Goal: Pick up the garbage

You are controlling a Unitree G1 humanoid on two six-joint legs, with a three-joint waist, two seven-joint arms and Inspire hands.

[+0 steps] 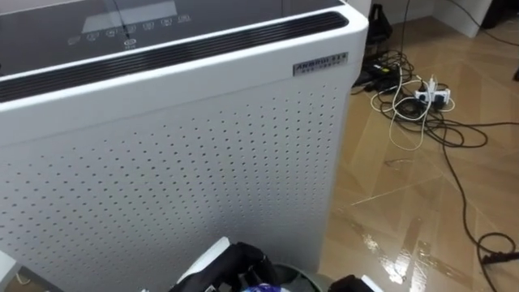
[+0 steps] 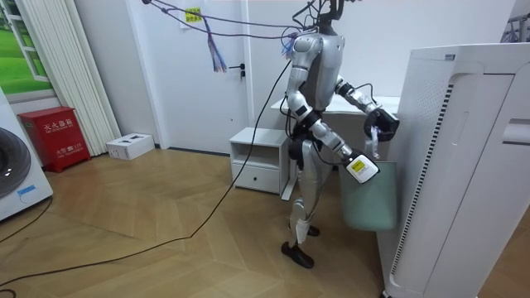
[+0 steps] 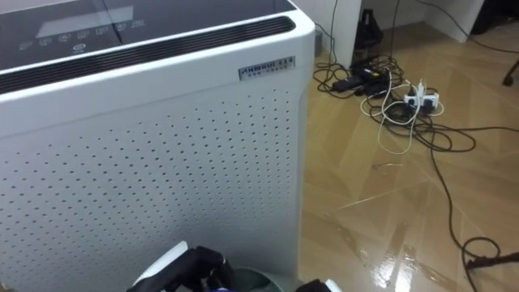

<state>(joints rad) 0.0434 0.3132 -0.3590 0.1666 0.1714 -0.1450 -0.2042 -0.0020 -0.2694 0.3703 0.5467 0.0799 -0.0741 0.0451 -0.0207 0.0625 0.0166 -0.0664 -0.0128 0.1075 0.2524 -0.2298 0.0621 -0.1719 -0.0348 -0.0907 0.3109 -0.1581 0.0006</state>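
Observation:
I stand close against a tall white air purifier (image 1: 178,146), with a grey-green waste bin (image 2: 368,199) right in front of me. Its round rim (image 1: 302,276) peeks in at the bottom edge of the eye views. My left hand (image 1: 235,264) hovers over that rim, fingers curled round a white and purple piece of garbage (image 1: 261,286). In the room view this piece (image 2: 374,142) hangs from the raised left hand (image 2: 383,124). My right hand (image 2: 361,168) is lower, by the bin's top, and its dark edge (image 1: 350,284) shows at the bottom right.
Tangled cables and a power strip (image 1: 413,97) lie on the wooden floor to my right. Behind me stand a low white cabinet (image 2: 257,161), a white box (image 2: 131,146), a red box (image 2: 54,136) and a washing machine (image 2: 12,178).

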